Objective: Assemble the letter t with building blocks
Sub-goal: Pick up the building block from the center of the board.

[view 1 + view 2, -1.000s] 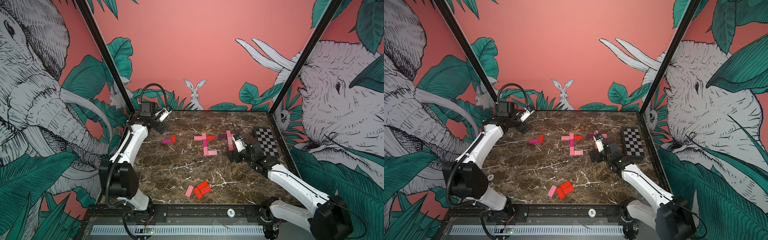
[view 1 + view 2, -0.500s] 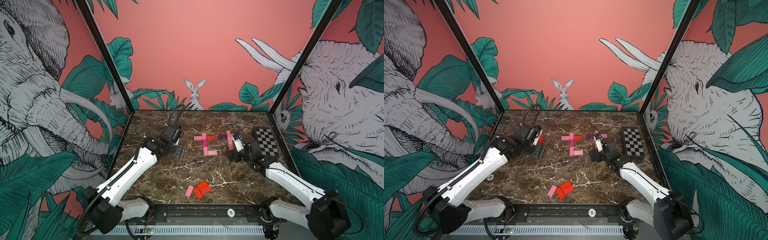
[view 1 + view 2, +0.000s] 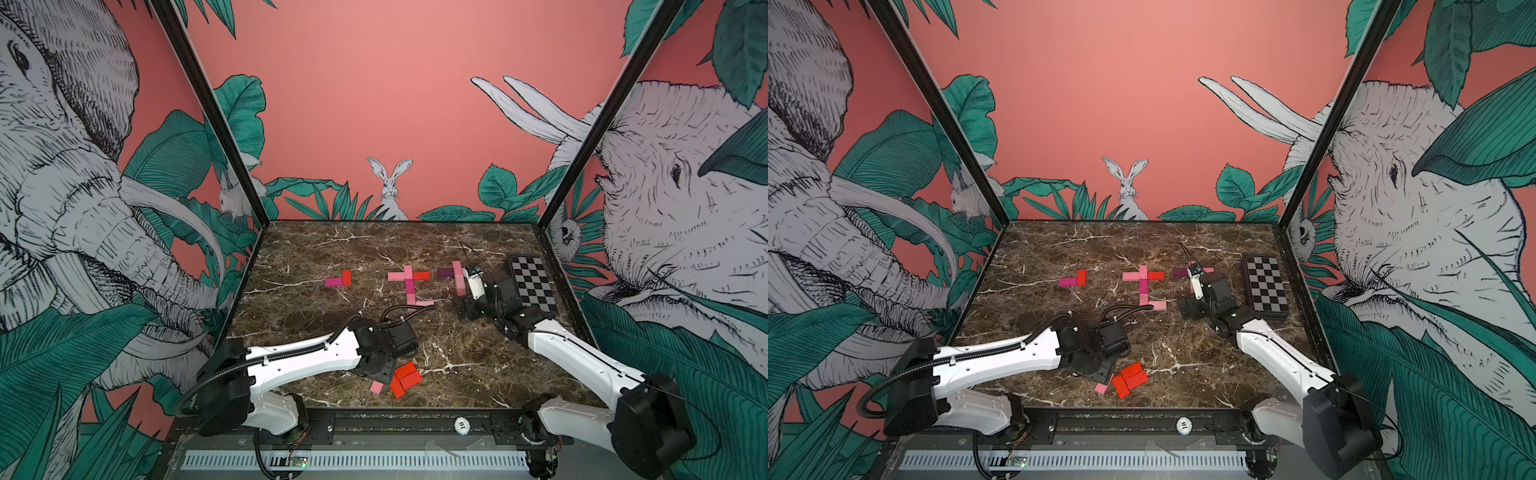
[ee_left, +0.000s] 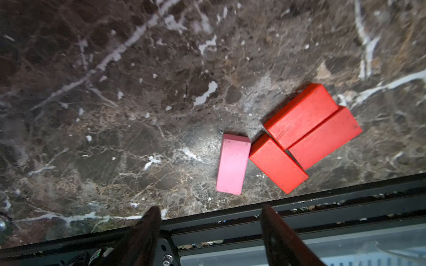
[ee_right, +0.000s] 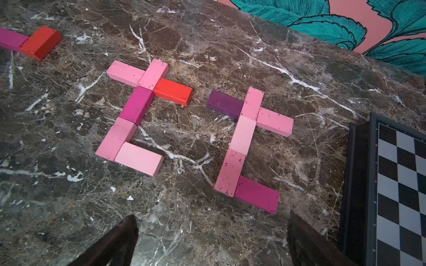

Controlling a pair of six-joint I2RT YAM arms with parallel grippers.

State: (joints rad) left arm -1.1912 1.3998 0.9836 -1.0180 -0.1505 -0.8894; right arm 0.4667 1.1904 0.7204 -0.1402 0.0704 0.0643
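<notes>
Risk of scattering the loose building blocks (image 3: pixel 405 379) at the front of the table.

Found left gripper (image 4: pixel 208 208) part open and empty, just short of the pink block (image 4: pixel 233 164), itself touching three red blocks (image 4: pixel 299 116) near the front rail (image 4: pixel 334 198); an askew closure judged likely to shove the reds or tip pink over the rail. Found right gripper (image 5: pixel 211 215) wide open, empty, near the right-hand t (image 5: pixel 244 142); a low pass liable to break it. Noted magenta and red pair (image 3: pixel 338 279) as a third t barely begun.
</notes>
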